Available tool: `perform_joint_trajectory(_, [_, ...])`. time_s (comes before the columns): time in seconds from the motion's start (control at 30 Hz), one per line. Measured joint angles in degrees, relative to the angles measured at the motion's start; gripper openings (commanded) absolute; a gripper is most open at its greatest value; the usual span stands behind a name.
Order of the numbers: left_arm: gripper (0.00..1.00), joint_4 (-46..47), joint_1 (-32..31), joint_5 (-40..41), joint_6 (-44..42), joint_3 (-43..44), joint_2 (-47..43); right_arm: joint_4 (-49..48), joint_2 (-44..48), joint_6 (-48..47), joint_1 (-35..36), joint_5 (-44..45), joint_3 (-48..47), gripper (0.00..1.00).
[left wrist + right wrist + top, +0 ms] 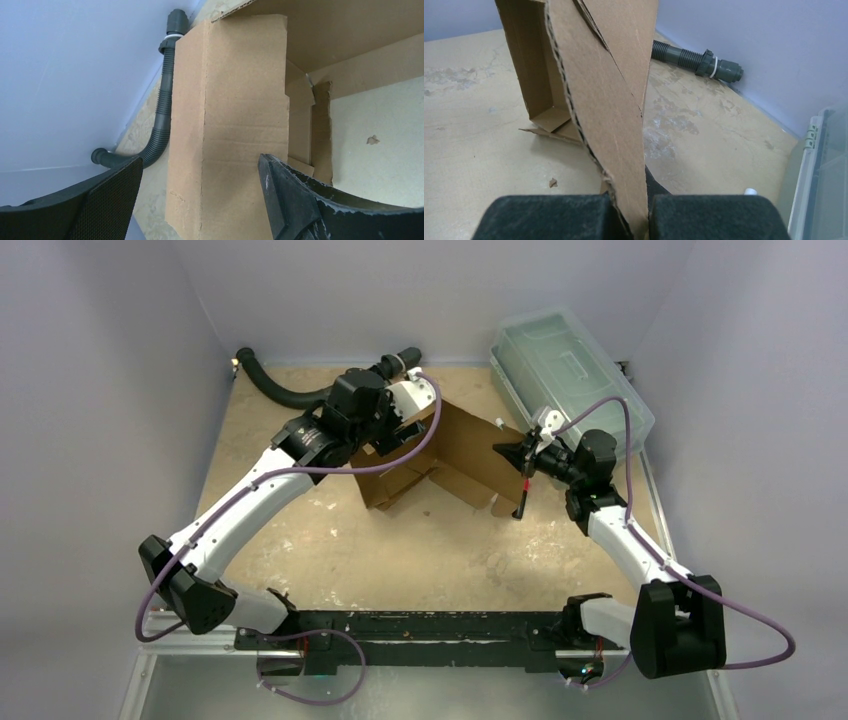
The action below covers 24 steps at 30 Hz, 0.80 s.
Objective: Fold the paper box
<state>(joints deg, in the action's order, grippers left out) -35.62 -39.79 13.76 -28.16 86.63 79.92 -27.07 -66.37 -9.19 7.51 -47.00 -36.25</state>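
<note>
Pale lavender walls (100,390) close in a beige, scuffed chipboard bench (400,540). Toward its far middle lies the plain brown corrugated-cardboard paper box (470,455), only partly formed. A clear greenish plastic lidded bin (570,375) sits in the far right corner, and a dark ribbed hose (275,385) curls along the back left. Both are apart from the work.

The right gripper (639,210) is clamped shut on the edge of a large flap (614,100), pinching the board between its black foam pads. That flap stands tilted up off the bench rather than lying flat. It seems to be held this way to anchor the sheet and keep the flap clear while the other arm works on the walls.

The left gripper (199,165) is at the far left end of the box with its jaws spread wide. An upright side panel (235,100) rises just beyond and between the fingers. Neither finger visibly presses on the panel. The wide stance looks like a setup for taking or pushing that panel along its crease.

So the box lies between the two arms, with its right flap gripped and its left wall framed but free. The folding looks well short of finished, as the lid and side flaps are not yet tucked.
</note>
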Motion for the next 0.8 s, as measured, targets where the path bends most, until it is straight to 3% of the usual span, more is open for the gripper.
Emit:
perform_joint_trajectory(0.47, [0.84, 1.14, -0.04, 5.79, -3.06, -2.14, 1.14, 0.02, 0.0, 0.09, 0.0, 0.0, 0.0, 0.0])
perform_joint_trajectory(0.8, [0.89, 4.11, -0.52, 9.2, -6.25, -6.16, 1.09, 0.02, -0.02, 0.13, 0.0, -0.04, 0.0, 0.0])
